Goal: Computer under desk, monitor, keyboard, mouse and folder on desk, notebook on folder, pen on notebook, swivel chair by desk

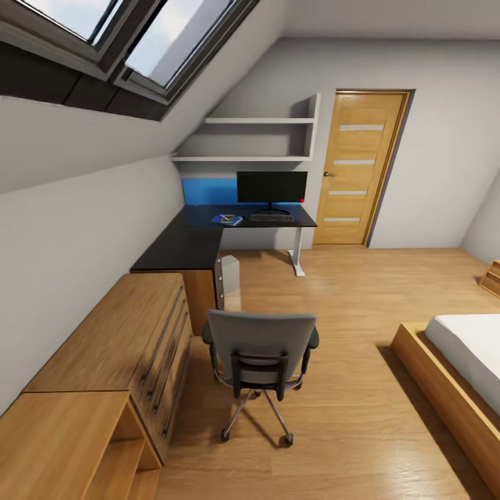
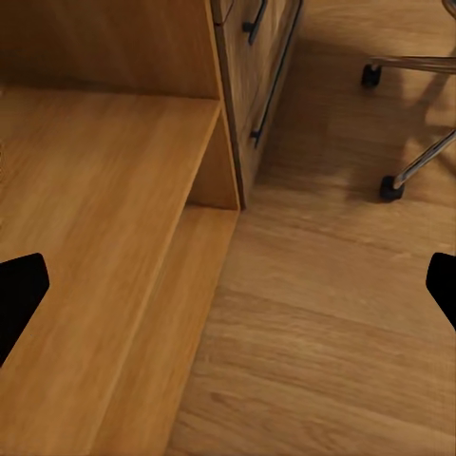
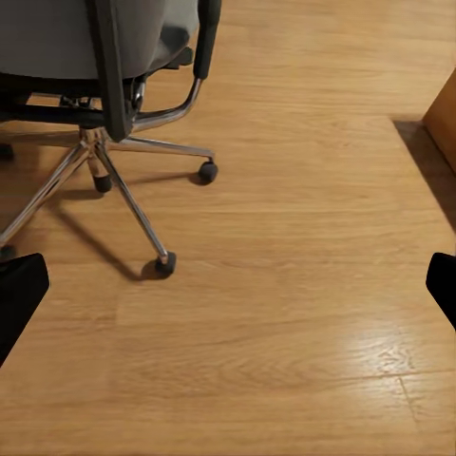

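Note:
The black-topped desk [image 1: 182,244] runs along the left wall to the far corner. On its far wing stands the monitor [image 1: 271,187], with the keyboard [image 1: 271,217] in front of it. Left of the keyboard lies the blue folder [image 1: 227,220] with a small pale notebook on it. Pen and mouse are too small to tell. The pale computer [image 1: 231,281] stands on the floor at the desk's inner corner. The swivel chair [image 1: 260,347] [image 3: 114,57] stands apart from the desk, its back towards me. My left gripper [image 2: 228,294] and right gripper [image 3: 228,294] are open and empty.
Low light-wood cabinets [image 1: 104,361] [image 2: 104,218] line the left wall, close under my left gripper. A bed [image 1: 462,361] fills the right side. A wooden door [image 1: 357,167] stands beyond the desk. The chair's wheels [image 3: 163,264] are near my right gripper.

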Tool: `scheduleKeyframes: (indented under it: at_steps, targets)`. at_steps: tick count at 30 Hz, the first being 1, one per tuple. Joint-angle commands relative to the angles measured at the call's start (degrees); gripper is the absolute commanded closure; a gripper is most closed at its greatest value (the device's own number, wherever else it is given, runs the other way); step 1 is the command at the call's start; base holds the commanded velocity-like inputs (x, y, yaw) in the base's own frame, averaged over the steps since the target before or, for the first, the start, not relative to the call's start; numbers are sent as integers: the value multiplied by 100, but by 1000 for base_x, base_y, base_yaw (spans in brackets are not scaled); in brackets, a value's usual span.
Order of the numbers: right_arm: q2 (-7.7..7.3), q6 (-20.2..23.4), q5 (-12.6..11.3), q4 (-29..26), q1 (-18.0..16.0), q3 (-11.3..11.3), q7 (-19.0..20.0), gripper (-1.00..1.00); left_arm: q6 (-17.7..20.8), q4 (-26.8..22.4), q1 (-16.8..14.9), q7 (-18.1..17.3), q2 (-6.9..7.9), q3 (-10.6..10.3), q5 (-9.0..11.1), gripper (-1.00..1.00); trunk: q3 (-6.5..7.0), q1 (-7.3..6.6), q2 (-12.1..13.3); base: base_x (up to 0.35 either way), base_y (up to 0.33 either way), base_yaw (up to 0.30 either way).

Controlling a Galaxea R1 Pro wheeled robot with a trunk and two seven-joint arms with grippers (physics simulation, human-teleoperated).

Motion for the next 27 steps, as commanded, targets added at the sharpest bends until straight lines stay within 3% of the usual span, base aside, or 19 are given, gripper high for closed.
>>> scheduleKeyframes:
  at_steps: [1,5,17,27]
  targets:
    - [2,-11,-27,2,-5,51,-31,-100,-18,2,-5,40,0,-50,19,-100,-12,3,-12,0,30,0]
    - [2,-11,-27,2,-5,49,-31,-100,-20,0,-5,40,-7,-55,17,-100,-12,3,-12,0,14,0]
    - [-18,13,-47,-21,-5,40,-39,-100,1,0,-5,58,-241,-39,46,-100,-12,3,-12,0,2,0]
    - [-10,15,-49,-33,-5,40,-40,-100,9,-20,-5,66,-280,-33,52,-100,-192,223,-413,0,0,0]
